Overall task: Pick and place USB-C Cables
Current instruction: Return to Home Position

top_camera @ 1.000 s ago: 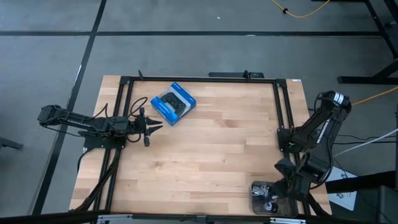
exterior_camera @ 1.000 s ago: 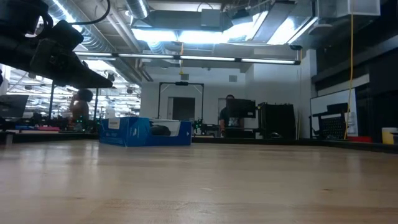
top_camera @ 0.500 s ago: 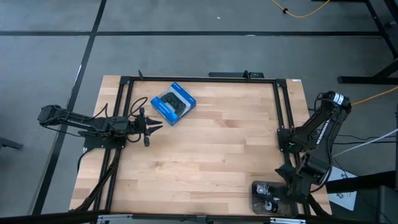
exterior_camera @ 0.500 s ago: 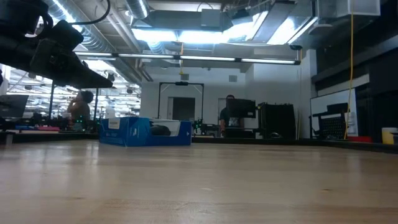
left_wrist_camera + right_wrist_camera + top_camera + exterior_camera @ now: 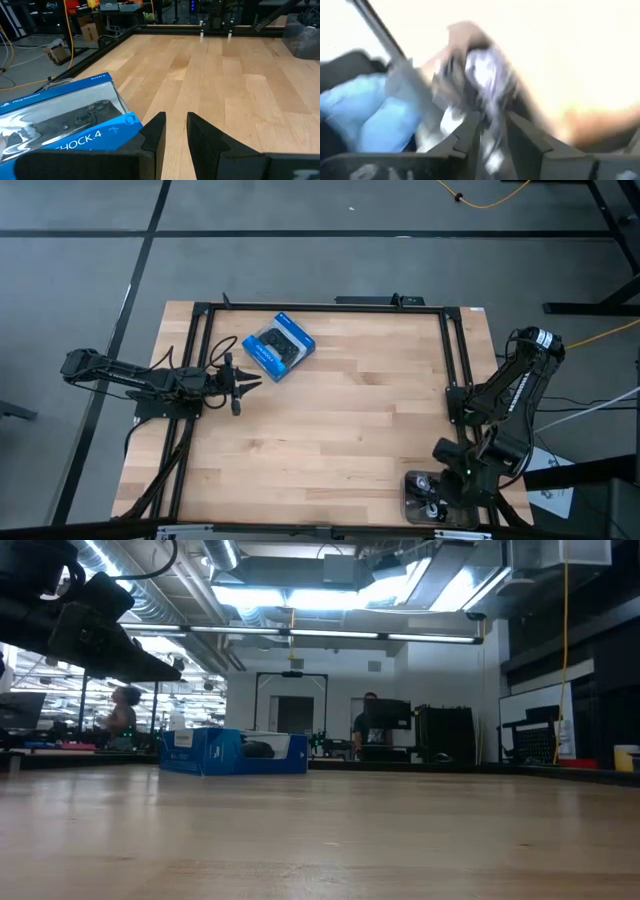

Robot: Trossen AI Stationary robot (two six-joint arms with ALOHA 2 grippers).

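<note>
The USB-C cables lie as a tangle of thin cords in a clear tray [image 5: 412,502] at the table's near right corner. My right gripper [image 5: 447,480] hangs over that tray, its fingers almost together above the white-grey cords [image 5: 487,75]; the right wrist view is blurred. My left gripper [image 5: 243,383] waits near the left edge, well above the table, open by a narrow gap [image 5: 175,125]. The blue controller box [image 5: 279,346] lies flat beside it, toward the far edge. My right gripper has white-grey cords below and beyond its two fingers, lying in the tray. Blur hides whether it has hold of any cord.
A black metal frame [image 5: 448,350] runs along the table's left, far and right edges. The blue box [image 5: 235,752] is the only thing standing on the wood in the low view. A wide bare stretch of wood [image 5: 340,430] lies mid-table.
My right gripper has swung over the tray, first toward the table's right edge, then back toward the left. The left arm and the blue box have kept still.
</note>
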